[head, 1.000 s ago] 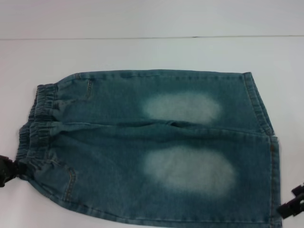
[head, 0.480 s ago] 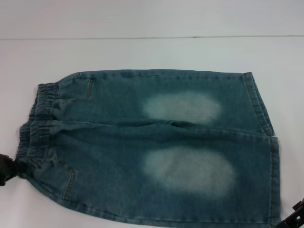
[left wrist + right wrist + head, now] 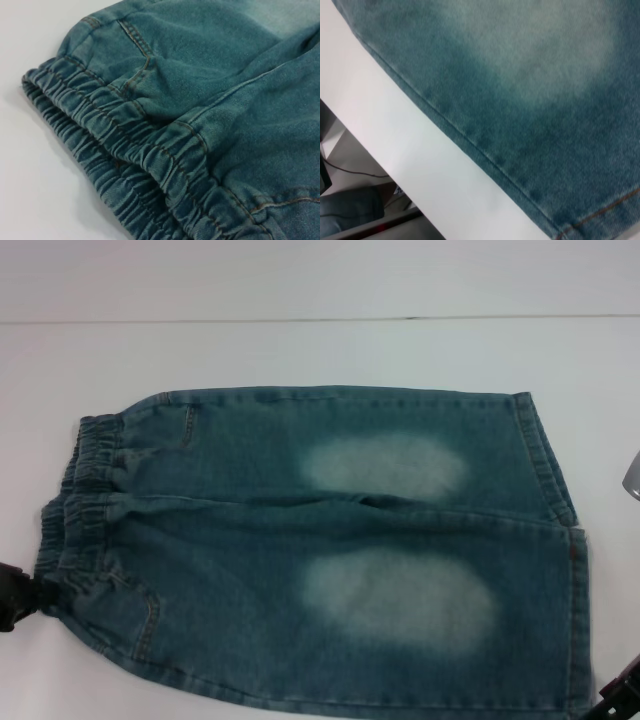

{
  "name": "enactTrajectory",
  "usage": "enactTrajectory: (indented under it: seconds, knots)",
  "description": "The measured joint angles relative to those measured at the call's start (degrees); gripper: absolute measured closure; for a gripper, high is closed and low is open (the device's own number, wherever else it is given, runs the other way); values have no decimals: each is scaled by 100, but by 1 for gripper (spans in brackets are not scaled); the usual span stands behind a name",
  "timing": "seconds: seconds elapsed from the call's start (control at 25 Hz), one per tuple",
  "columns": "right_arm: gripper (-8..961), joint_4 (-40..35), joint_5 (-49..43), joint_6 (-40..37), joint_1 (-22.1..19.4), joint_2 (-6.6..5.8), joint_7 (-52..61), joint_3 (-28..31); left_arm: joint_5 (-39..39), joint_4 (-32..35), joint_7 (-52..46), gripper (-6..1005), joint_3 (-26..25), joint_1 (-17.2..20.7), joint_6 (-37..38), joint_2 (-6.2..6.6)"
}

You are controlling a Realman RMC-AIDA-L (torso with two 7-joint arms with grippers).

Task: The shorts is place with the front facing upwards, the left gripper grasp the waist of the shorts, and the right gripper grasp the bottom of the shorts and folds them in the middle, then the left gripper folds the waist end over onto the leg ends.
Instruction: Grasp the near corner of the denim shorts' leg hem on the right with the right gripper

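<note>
Head view: unlabelled denim shorts (image 3: 330, 550), flat.

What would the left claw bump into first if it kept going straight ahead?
Most likely the waist of the shorts. The left gripper sits at the band's near corner, and its wrist camera looks straight onto the ruffled elastic. Whether it has closed on the fabric remains unclear.

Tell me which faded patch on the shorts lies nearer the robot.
The larger pale patch, on the leg toward the table's near edge. The smaller patch sits on the far leg, beyond the centre seam.
</note>
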Motion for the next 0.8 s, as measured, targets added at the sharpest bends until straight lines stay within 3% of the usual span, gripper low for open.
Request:
enactTrajectory:
  seconds: [0.52,0.8]
  knots:
    - [8,673,20,158,358,-8,-114,-9,-5,-2,55,953,0,44,-31,-67]
    - [8,515,-156,-73,413,-26,-91,16,-7,0,60,953,2,71,-31,-75]
